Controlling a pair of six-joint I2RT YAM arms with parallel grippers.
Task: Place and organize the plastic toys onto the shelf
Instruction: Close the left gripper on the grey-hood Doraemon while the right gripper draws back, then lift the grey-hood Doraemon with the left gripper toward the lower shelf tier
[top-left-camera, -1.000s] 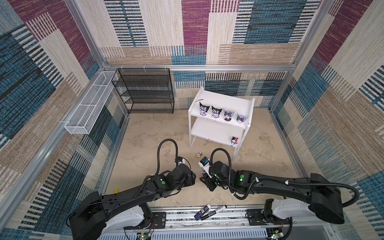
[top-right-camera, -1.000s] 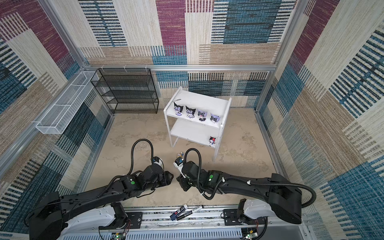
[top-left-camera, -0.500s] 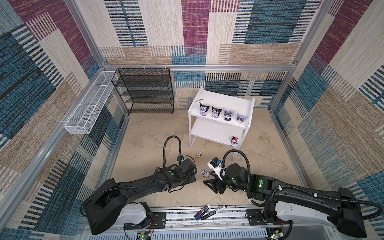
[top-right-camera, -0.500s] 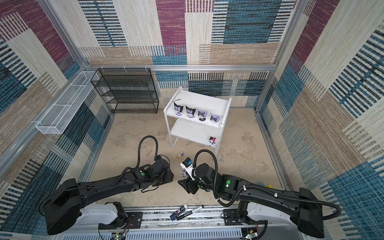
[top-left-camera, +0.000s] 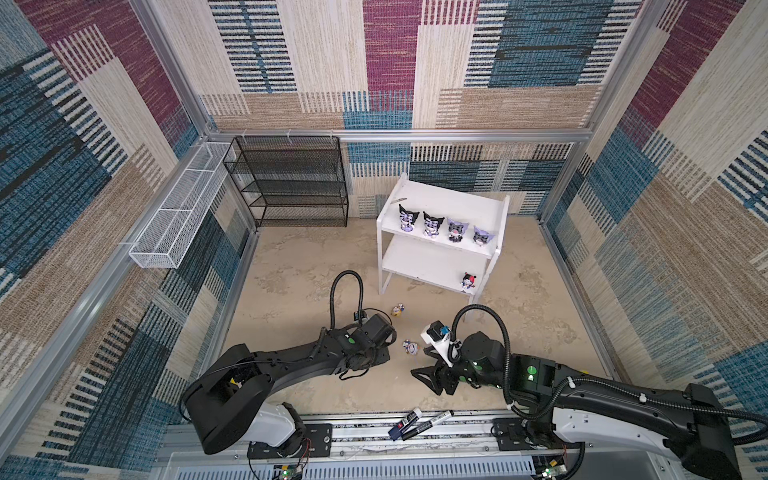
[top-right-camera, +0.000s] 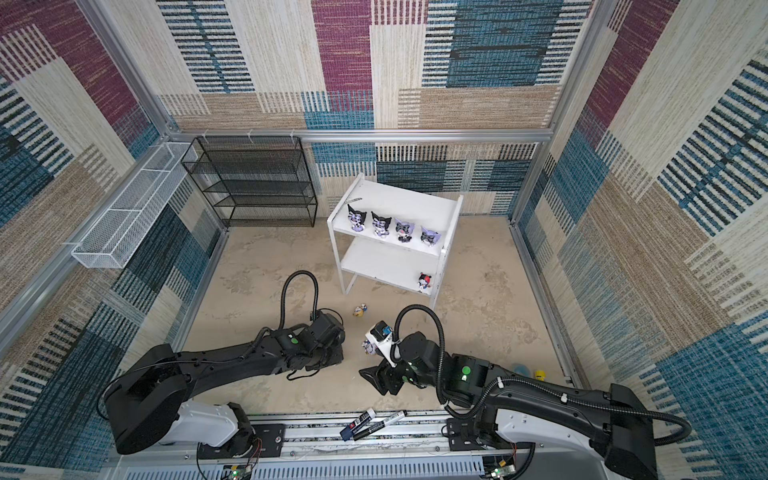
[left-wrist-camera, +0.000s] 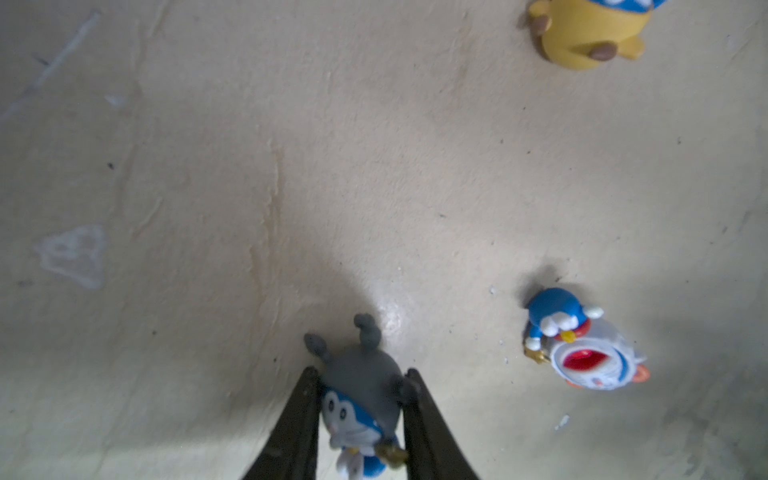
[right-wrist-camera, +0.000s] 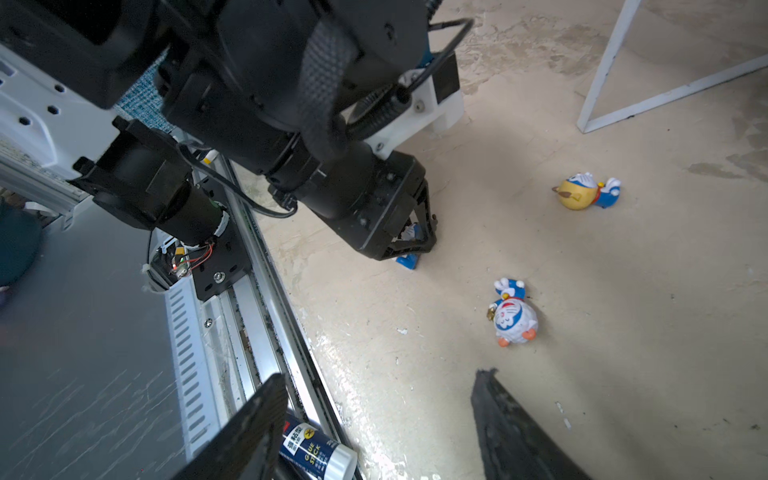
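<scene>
"GLUE STICK" is read on a tube (right-wrist-camera: 318, 453); smaller print is blurred. A grey-hooded figurine (left-wrist-camera: 361, 399) is pinched between the left fingers (left-wrist-camera: 291, 428), hidden in both top views. The right fingers (right-wrist-camera: 519, 436) are spread wide, holding nothing. Four hooded figurines (top-left-camera: 432, 224) are lined on the upper tier of the shelf (top-left-camera: 432, 262).

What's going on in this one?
The left gripper is shut on a small grey-hatted toy down at the floor. The right gripper hangs open and empty nearby. The white shelf holds four hooded toys on its top board and a red-and-black toy on the lower one. A yellow toy and a white toy lie loose on the floor.
</scene>
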